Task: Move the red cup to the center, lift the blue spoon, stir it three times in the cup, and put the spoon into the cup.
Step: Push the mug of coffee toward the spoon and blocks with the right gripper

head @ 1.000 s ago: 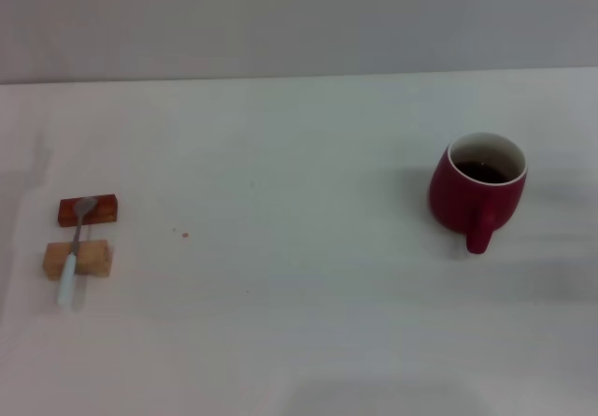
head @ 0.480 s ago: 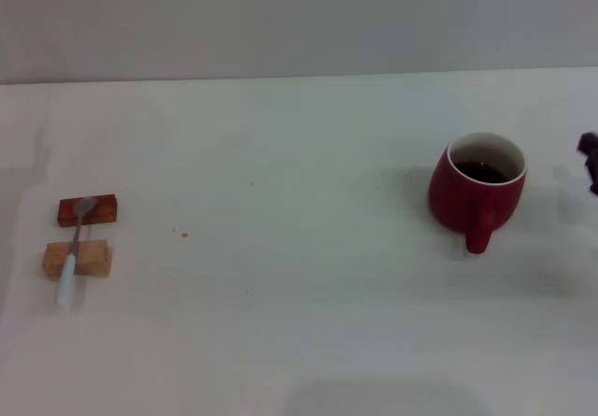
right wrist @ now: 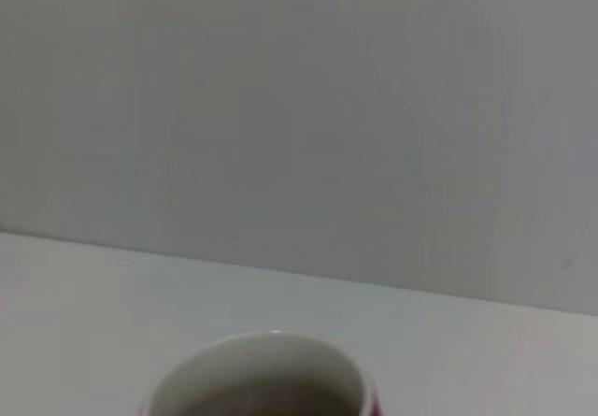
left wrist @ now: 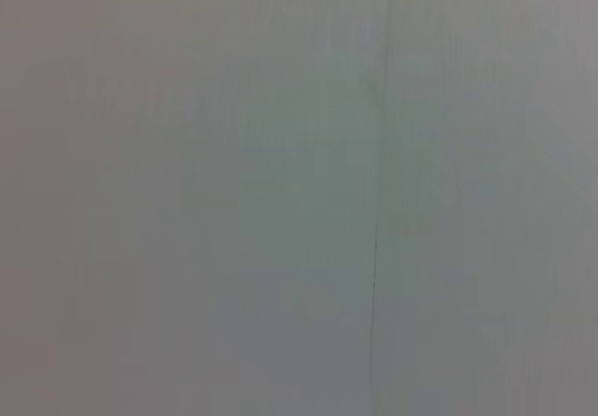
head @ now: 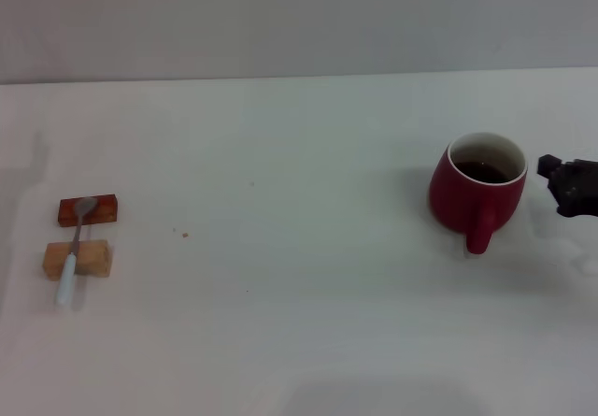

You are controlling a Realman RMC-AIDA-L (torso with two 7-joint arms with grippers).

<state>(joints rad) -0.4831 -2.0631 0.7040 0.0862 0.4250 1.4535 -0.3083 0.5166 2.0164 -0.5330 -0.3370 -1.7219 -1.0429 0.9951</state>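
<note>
Right gripper (head: 566, 185) (state unclear) hangs just beside unlabelled red cup (head: 476, 196).

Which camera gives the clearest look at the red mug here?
The head view: the rounded dark red ceramic mug shows whole, handle toward the camera, dark liquid inside, the right pincer beside it. The right wrist view catches only its white rim. The left wrist view shows none of it.

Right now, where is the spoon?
In the head view the spoon is on the table's far left, lying across two wooden blocks, far from the cup.
</note>
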